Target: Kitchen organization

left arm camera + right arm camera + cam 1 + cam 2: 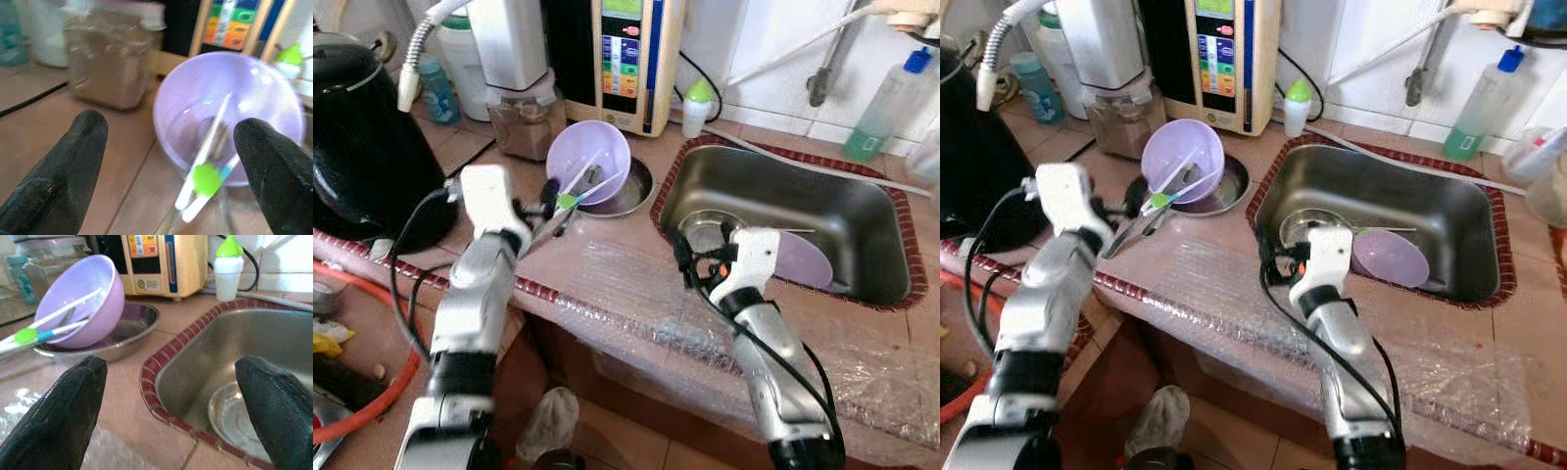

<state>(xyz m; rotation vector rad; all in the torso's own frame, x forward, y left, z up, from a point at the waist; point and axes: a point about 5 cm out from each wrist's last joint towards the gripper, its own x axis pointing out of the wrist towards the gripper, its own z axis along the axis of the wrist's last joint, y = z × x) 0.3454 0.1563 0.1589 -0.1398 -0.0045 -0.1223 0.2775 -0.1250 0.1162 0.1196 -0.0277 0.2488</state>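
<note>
Your left gripper reached out, fingers apart, toward the smooth purple plastic bowl tipped in a shiny metal dish. Your right gripper, fingers apart, hovered at the steel sink edge.

Home kitchen, steel sink, tiled counter

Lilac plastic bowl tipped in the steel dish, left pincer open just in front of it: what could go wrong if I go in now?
1. The tilted lilac plastic bowl only leans in the shallow steel dish; a nudge from the left pincer could roll it.
2. The long utensils with the green piece stick out over the rim toward the pincer and could be knocked onto the tiled counter.
</note>
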